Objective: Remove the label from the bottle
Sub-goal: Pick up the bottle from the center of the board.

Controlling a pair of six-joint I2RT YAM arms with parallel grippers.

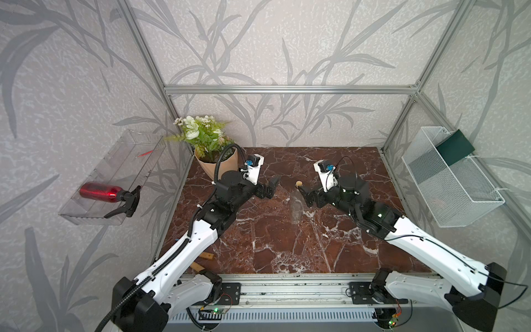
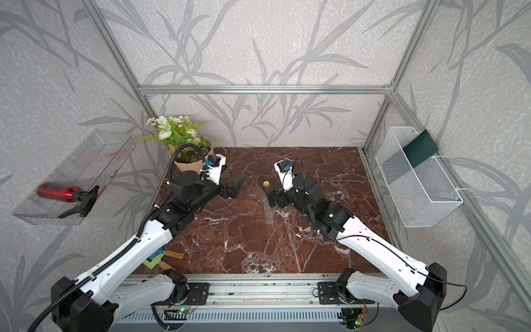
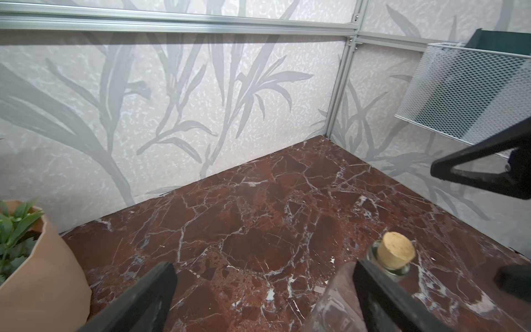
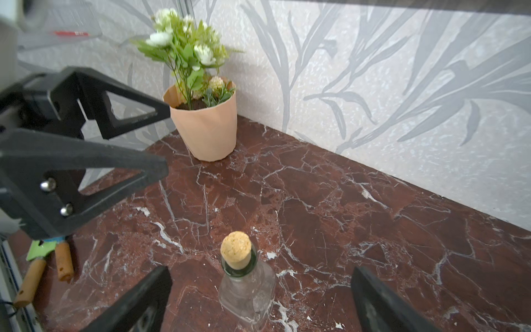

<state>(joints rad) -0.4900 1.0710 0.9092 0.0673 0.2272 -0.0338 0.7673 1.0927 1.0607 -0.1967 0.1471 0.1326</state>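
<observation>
Corked bottle [image 4: 247,290] stood upright mid-table [image 1: 273,244], between the spread fingers of the right gripper [image 4: 261,271].

The table was glossy red-brown marble veined white, boxed in by an aluminium frame [image 1: 287,89] and walls [image 1: 258,43] papered pale with grey leaf prints. No writing could be read anywhere. The bottle was clear glass, square-shouldered, with a narrow neck plugged by a tan cork [image 4: 236,250]. The right gripper's black fingers flanked it without touching. The left gripper [image 1: 273,186] gaped wide too, holding nothing, just beside the bottle. A peach faceted pot [image 4: 207,126] of white flowers sat in the far corner. A white mesh basket [image 1: 454,184] and a clear tray [image 1: 94,212] hung on the side walls, the tray holding a shiny red spray bottle [image 1: 97,191].
</observation>
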